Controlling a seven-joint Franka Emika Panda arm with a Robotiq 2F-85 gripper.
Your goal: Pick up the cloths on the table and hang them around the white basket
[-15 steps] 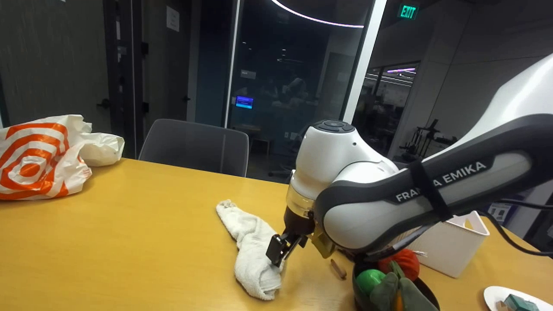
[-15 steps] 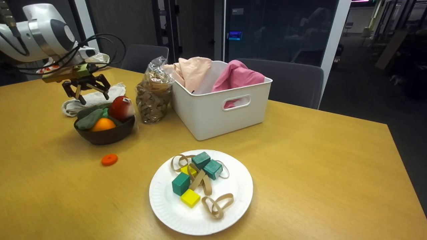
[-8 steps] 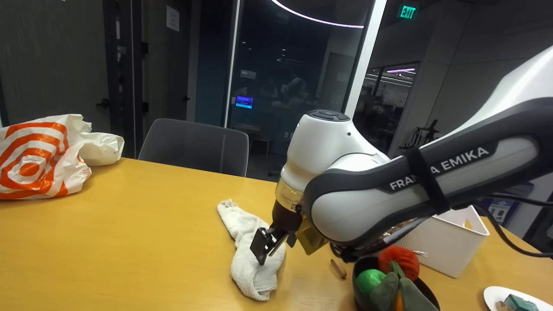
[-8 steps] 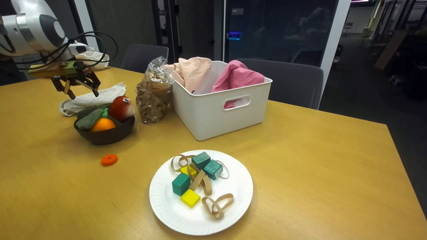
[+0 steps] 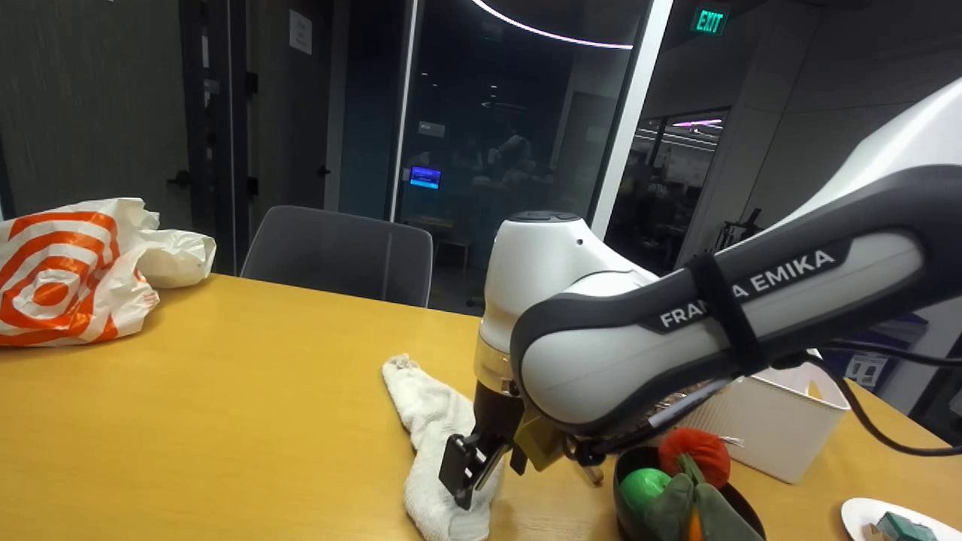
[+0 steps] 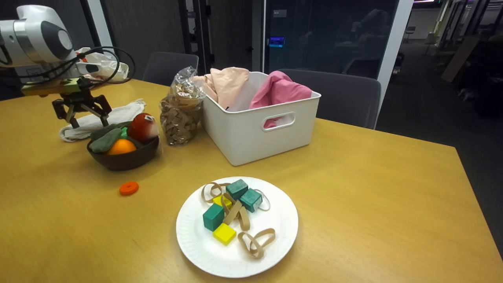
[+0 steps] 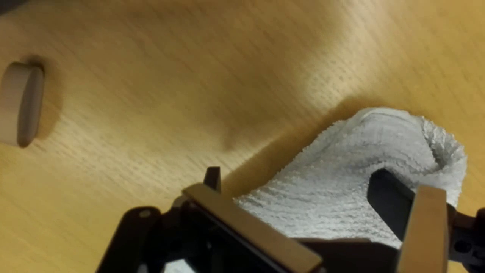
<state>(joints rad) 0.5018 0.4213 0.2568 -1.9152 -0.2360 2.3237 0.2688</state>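
Left of the basket [image 6: 247, 131], the white cloth [image 5: 433, 428] lay on the table [image 6: 373, 196] below your gripper [image 6: 89, 124], jaws apart. One fingertip [image 7: 386, 197] stood over the cloth, so closing likely risked a shallow pinch that could slip.

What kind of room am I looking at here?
Probably an office meeting room, going by the large table, the tall glass wall behind it, and the lit green EXIT sign.

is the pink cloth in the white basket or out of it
In: the pink cloth sticks up from inside the white basket, and pink shows through its handle slot.
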